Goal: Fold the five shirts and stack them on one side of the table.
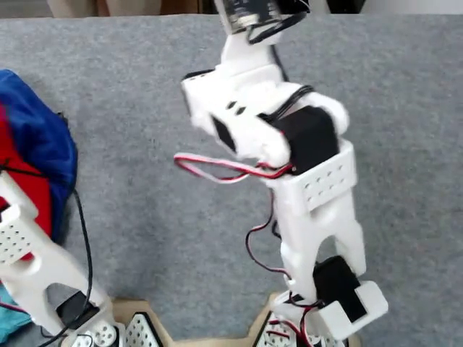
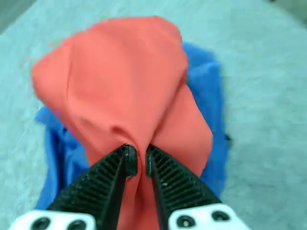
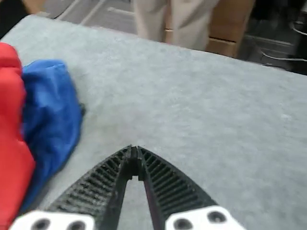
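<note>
A red shirt (image 2: 124, 81) hangs from my left gripper over a blue shirt (image 2: 206, 81) at the table's left edge. My left gripper (image 2: 136, 160) is shut on a pinched fold of the red shirt. From above, the red shirt (image 1: 29, 188) and blue shirt (image 1: 36, 130) are beside the left arm (image 1: 25, 253). My right gripper (image 3: 135, 154) is shut with nothing in it, held above bare grey table. From there the blue shirt (image 3: 48, 110) and red shirt (image 3: 9, 120) are off to one side. The right arm (image 1: 289, 144) stands raised over the table's middle.
The grey felt table (image 1: 145, 87) stretches open to the right of the shirts. A teal cloth (image 1: 7, 318) peeks in at the near left corner. Both arm bases stand along the near edge. Cardboard boxes (image 3: 230, 24) sit beyond the far edge.
</note>
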